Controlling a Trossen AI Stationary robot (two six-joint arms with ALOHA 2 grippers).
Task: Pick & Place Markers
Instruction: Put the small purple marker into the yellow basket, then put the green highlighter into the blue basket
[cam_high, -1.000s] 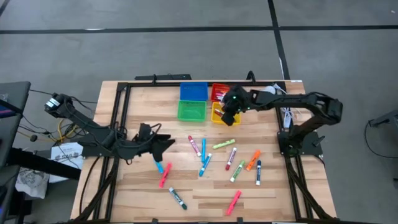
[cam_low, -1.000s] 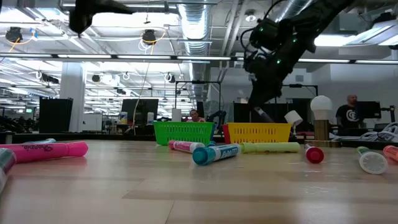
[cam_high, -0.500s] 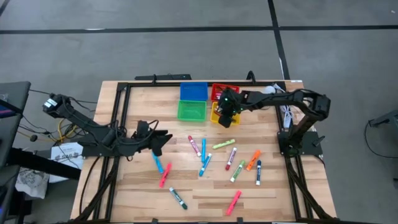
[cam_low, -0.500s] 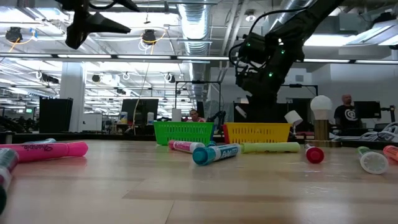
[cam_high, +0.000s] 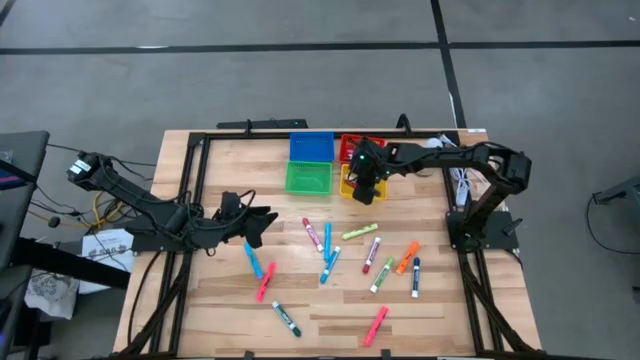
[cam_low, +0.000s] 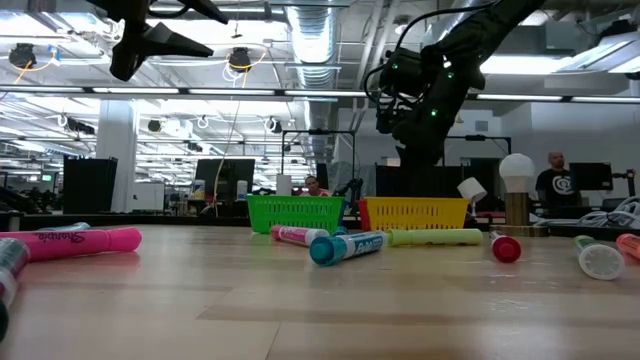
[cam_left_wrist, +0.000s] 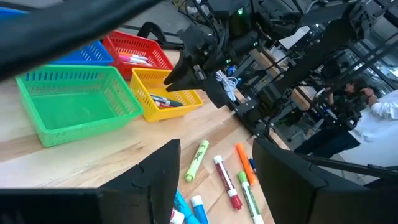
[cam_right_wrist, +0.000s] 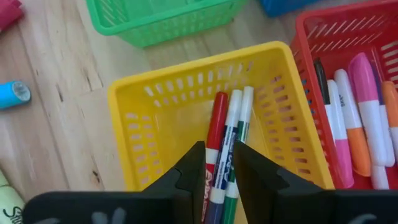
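Up at the far side of the pale wooden table, right gripper hanging straight over the small yellow plastic lattice bin. Dark fingers parted by a narrow gap, clamped on nothing. Below that gap, lying side by side on the yellow bin's floor: three thin felt-tip markers, red-capped, blue-banded on a white barrel and green-ended. Just beside it, a red plastic lattice bin holding several more markers, pink, orange and white among them.

Next to the yellow bin, a green plastic lattice bin; behind that, touching or nearly so, a blue plastic bin.

Over the table's left half, left gripper, raised well clear of the wood and seen high in the low view. Fingers half open, with nothing between them.

Scattered over the middle and near part of the table, well apart from the bins: about a dozen loose short markers in pink, blue, yellow-green, green, orange and red, all lying flat. Closest to the left gripper, a blue marker and a pink one just beyond it. Nearest the table's front edge, a pink marker and a green-and-white one.
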